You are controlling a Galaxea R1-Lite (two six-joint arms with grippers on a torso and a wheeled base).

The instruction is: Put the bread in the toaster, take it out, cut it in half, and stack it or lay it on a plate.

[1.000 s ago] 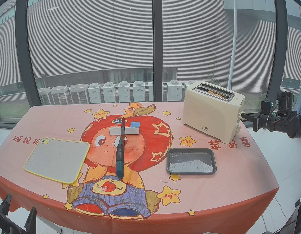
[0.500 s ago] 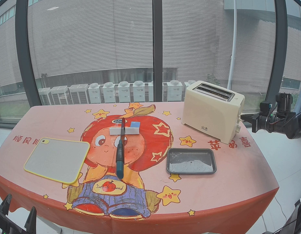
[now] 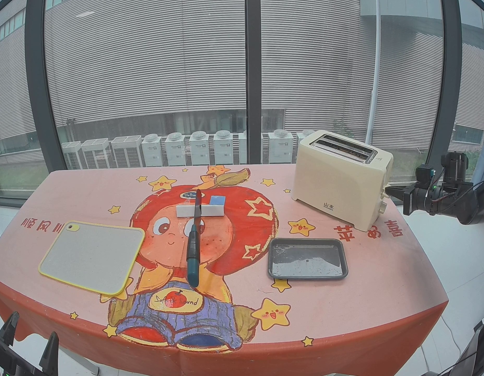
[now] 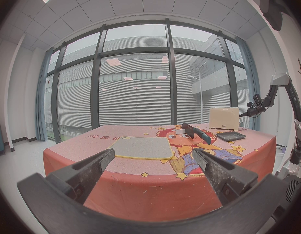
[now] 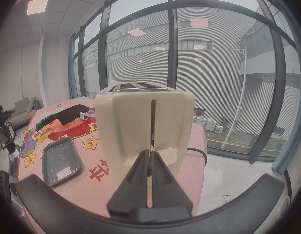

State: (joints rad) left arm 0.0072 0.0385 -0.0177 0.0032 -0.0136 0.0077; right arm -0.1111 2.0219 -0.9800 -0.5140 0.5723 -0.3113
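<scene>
The cream toaster (image 3: 340,177) stands at the table's back right, and its top slots (image 3: 344,148) look dark. My right gripper (image 3: 390,189) is shut, its tips against the low end of the vertical lever slot (image 5: 152,121) on the toaster's end face. In the right wrist view the right gripper (image 5: 150,158) has its two fingers pressed together there. A teal-handled knife (image 3: 193,246) lies mid-table, its blade resting on a white block (image 3: 200,210). My left gripper (image 4: 153,153) is open and holds nothing, low off the table's front-left corner.
A grey cutting board with a yellow rim (image 3: 90,257) lies at the front left. A dark rectangular tray (image 3: 308,258) sits in front of the toaster. The toaster's cord (image 5: 196,151) trails off the table's far edge. Windows stand behind the table.
The toast that stuck up in the toaster's slot one second ago has sunk out of sight. My right gripper has moved slightly down along the toaster's end face.
</scene>
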